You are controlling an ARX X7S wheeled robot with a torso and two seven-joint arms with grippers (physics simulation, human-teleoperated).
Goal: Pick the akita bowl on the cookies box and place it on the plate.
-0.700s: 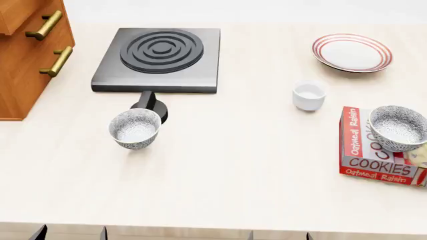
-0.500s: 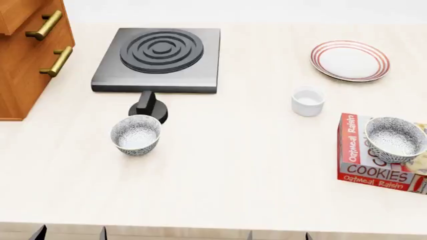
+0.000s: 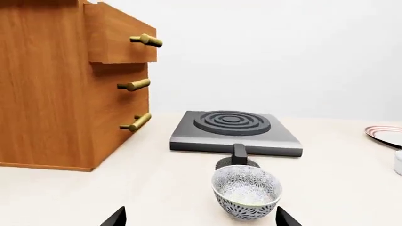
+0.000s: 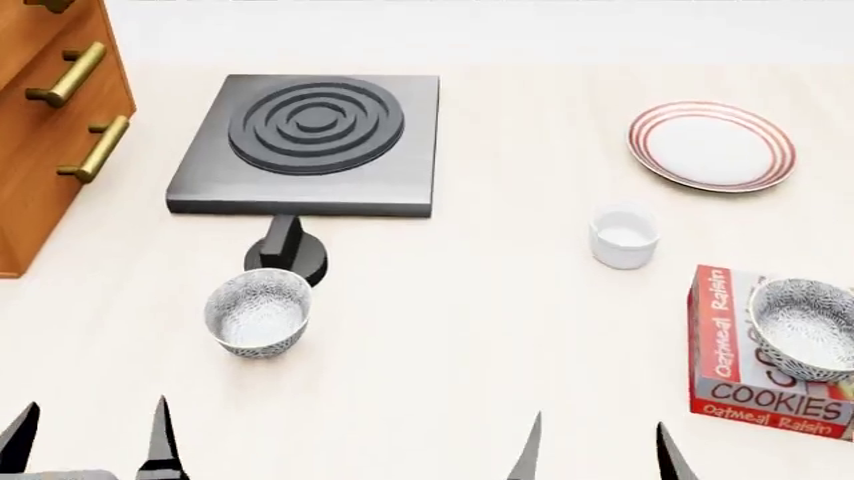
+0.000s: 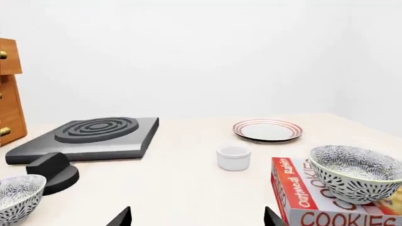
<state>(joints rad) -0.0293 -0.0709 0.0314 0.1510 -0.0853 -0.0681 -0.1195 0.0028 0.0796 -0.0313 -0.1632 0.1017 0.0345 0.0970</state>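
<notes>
The akita bowl (image 4: 806, 328) (image 5: 355, 173) sits upright on the red-and-white cookies box (image 4: 727, 350) (image 5: 301, 197) at the table's right edge. Far behind it lies the red-ringed plate (image 4: 713, 146) (image 5: 268, 130). A look-alike speckled bowl (image 4: 258, 311) (image 3: 246, 190) stands at the left on the bare table. My right gripper (image 4: 599, 452) (image 5: 196, 217) is open near the front edge, left of the box, holding nothing. My left gripper (image 4: 88, 440) (image 3: 199, 218) is open too, just in front of the look-alike bowl.
A black hotplate (image 4: 310, 143) with its knob (image 4: 286, 255) stands at the back left. The wooden drawer cabinet (image 4: 51, 120) fills the far left. A small plain white cup (image 4: 625, 237) stands between the plate and the cookies box.
The head view has shifted, so everything sits lower in it. Both grippers' fingertips now show along the bottom edge. No object on the table has moved.
</notes>
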